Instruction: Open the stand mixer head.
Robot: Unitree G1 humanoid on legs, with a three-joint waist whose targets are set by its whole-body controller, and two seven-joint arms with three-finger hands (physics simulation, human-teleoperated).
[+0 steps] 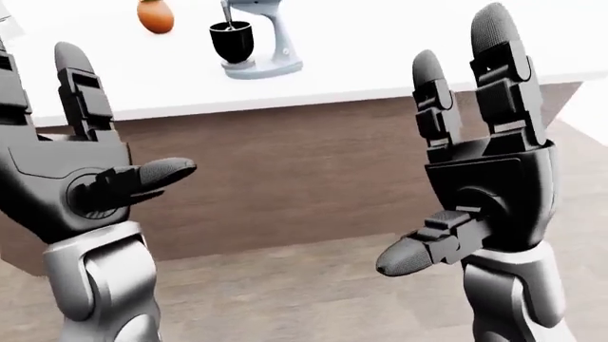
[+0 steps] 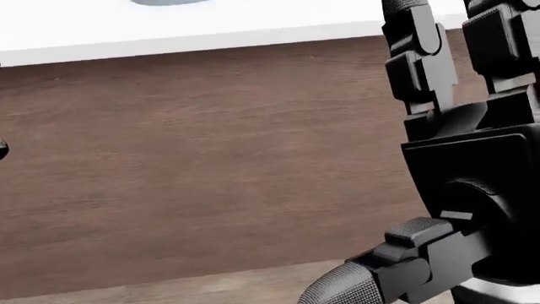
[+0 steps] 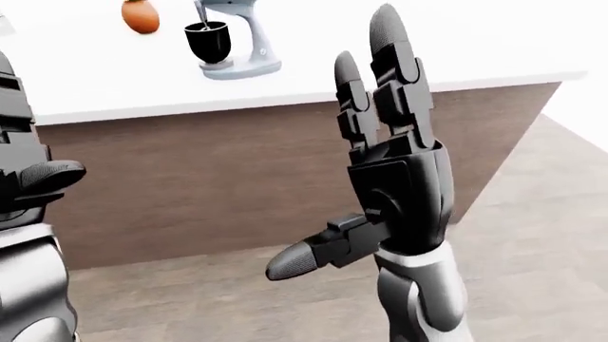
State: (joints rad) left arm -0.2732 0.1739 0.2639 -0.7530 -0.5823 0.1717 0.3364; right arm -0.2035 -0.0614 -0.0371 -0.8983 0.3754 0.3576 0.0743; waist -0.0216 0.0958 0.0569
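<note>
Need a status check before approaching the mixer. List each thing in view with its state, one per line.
left hand: open, fingers upright, holding nothing
right hand: open, fingers upright, thumb out, holding nothing
stand mixer: on the white counter, untouched; head cut off by the frame, state unclear
black bowl: seated on the mixer base
orange object: resting on the counter

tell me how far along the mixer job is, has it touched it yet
Nothing looks done: the stand mixer sits untouched on the white counter, well beyond both hands, its head cut off by the top of the eye views, so its position cannot be told. In hand: the left hand and right hand are raised, open and empty. Left: closing in on the counter, reaching the head, lifting it.
</note>
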